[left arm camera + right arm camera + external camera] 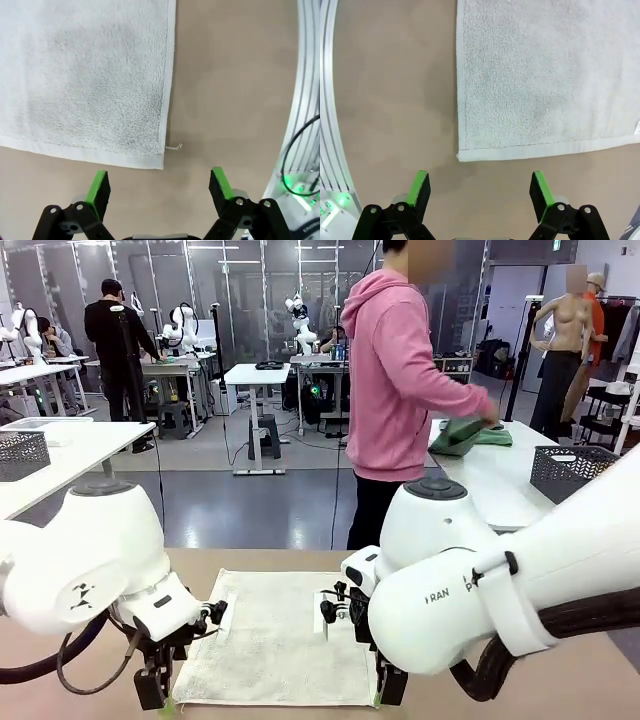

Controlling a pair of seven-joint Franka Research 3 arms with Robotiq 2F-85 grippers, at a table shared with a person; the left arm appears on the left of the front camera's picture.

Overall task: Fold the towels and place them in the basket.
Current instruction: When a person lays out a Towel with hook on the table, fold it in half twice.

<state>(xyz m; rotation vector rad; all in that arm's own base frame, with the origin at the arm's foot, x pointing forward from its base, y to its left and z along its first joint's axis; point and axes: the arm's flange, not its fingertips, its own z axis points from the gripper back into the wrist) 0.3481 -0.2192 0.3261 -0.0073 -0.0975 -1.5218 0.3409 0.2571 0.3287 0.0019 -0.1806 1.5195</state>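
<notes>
An off-white towel point(272, 640) lies flat and unfolded on the brown table in front of me. My left gripper point(157, 695) hangs open just off its near left corner, whose hem and loose thread show in the left wrist view above the left gripper point(160, 186) on the towel point(85, 75). At the near right corner my right gripper point(386, 690) is open too; in the right wrist view the towel point(545, 75) ends just ahead of the right gripper point(479, 186). Neither gripper holds anything. A dark grey wire-mesh basket point(570, 472) stands on a white table at the far right.
A person in a pink hoodie point(395, 380) stands beyond the table, turned to the white table point(490, 485) with a hand on a dark green cloth point(465, 435). A similar mesh basket point(20, 453) sits on a white table at far left. Bare brown tabletop point(395, 100) surrounds the towel.
</notes>
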